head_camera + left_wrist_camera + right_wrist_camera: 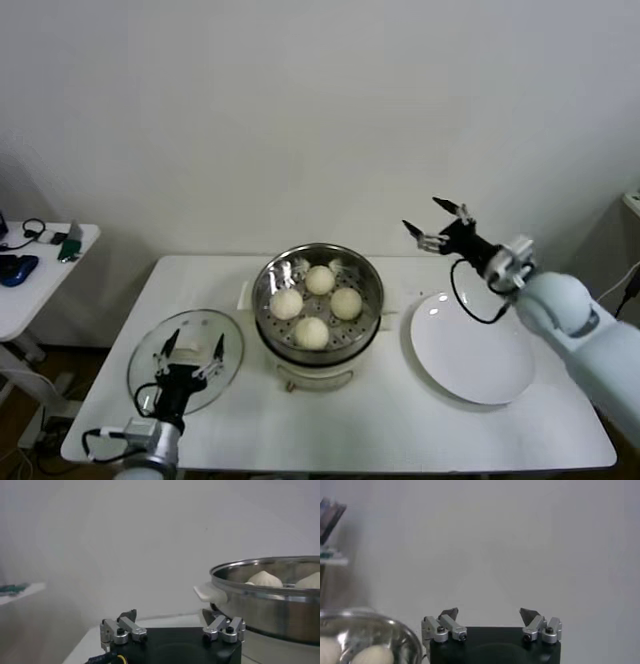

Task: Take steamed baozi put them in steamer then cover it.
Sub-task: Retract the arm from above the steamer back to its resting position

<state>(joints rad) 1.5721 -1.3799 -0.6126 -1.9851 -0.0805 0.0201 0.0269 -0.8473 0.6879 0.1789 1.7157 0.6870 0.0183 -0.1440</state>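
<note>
a: four steamed baozi (316, 304) are seen lying inside the steamer (372, 292) at the middle of the table (400, 430), so only the covering appears to be left. the cover (150, 362) is lying flat on the table to the robot's left of the steamer, not on it.

b: the left gripper (192, 350) is held over the cover with its jaws spread wide, and nothing is gripped. the right gripper (436, 222) is raised above the far edge of the white plate (470, 360), likewise wide open and empty.

a: what could be expected to go wrong?

b: the cover is glass with a thin metal rim. if the rim is pinched instead of the handle, a slip is likely and the glass could be dropped or tilted. the handle itself is visible between the gripper's jaws in the head view, so its alignment can be judged. if the cover is carried low, the steamer's rim could be struck and the pot shoved.

a: what is offered by one view and not another?

b: only the head view shows the cover, the plate and all four buns. the left wrist view shows the steamer from the side, with its cream side handle (210, 593) and two bun tops above the rim, but the cover is not seen there. in the right wrist view, a part of the steamer and two buns are caught.
</note>
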